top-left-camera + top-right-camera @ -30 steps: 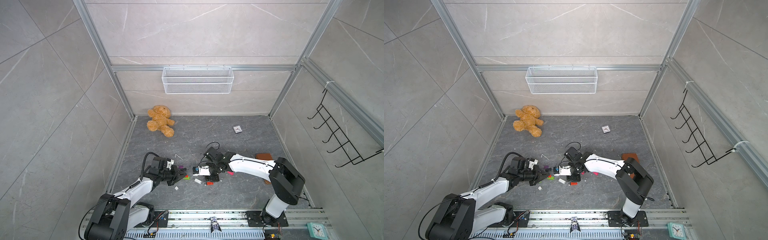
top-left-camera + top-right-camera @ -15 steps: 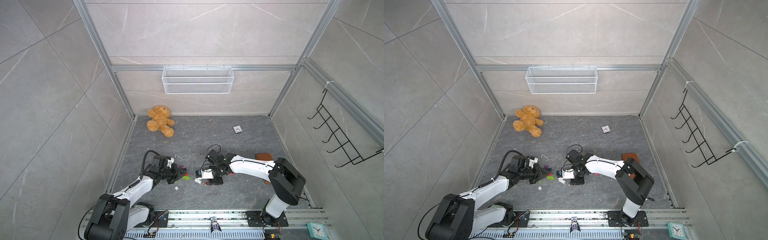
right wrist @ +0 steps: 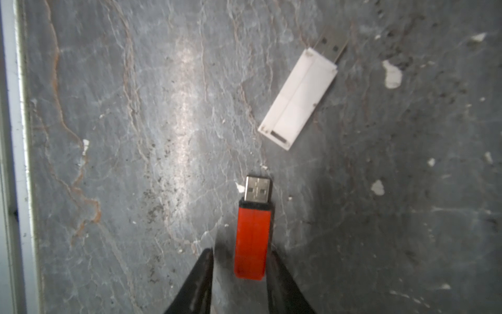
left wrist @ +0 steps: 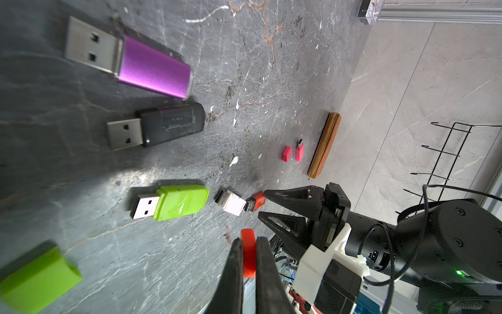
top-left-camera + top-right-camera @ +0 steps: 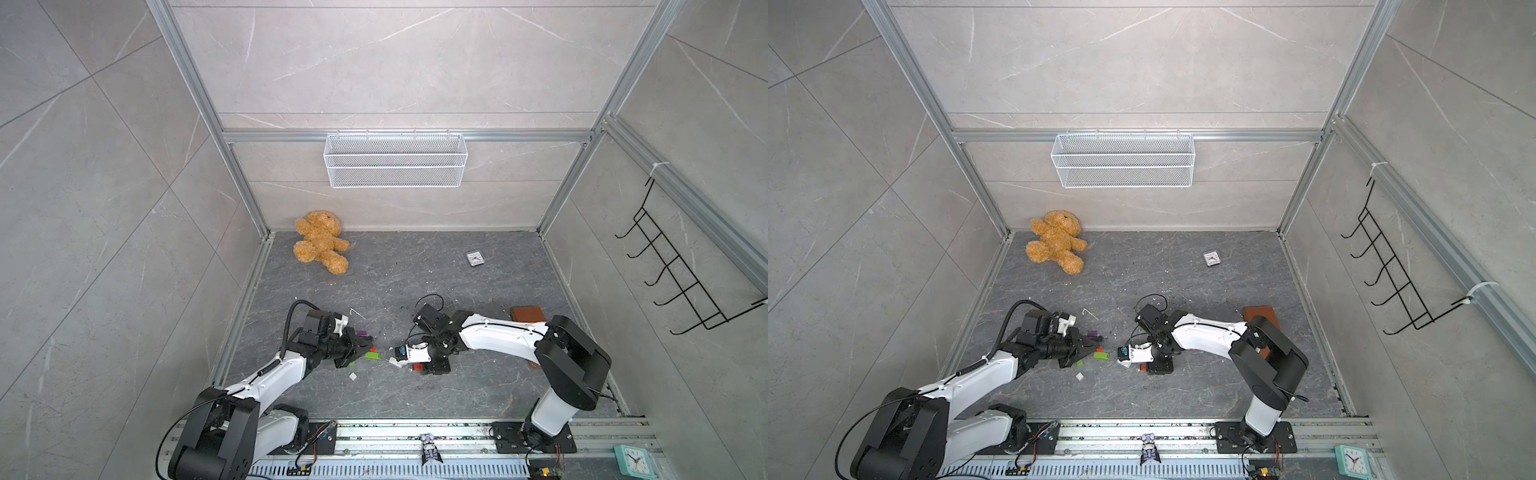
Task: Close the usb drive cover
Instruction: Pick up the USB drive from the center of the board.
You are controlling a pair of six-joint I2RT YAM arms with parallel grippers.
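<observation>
A red USB drive point(image 3: 252, 242) lies on the dark floor with its metal plug bare, also seen in a top view point(image 5: 417, 367). My right gripper point(image 3: 240, 261) is open and straddles the drive's rear end: one finger is close against its side, the other stands apart with a gap. My left gripper point(image 4: 247, 244) is shut on the small red cover point(image 4: 248, 254), held above the floor a short way left of the drive. In a top view the left gripper point(image 5: 365, 343) points towards the right gripper point(image 5: 419, 368).
Loose on the floor are a white drive point(image 3: 298, 100), a green drive point(image 4: 179, 202), a green cap point(image 4: 38, 274), a purple drive point(image 4: 154, 68), a black drive point(image 4: 171, 123), and a pink drive point(image 4: 298, 152). A brown pouch point(image 4: 324, 145) lies right, a teddy bear point(image 5: 320, 241) at the back.
My right gripper has shifted a little towards the front of the floor, onto the red drive. My left gripper has barely moved and keeps the red cover.
</observation>
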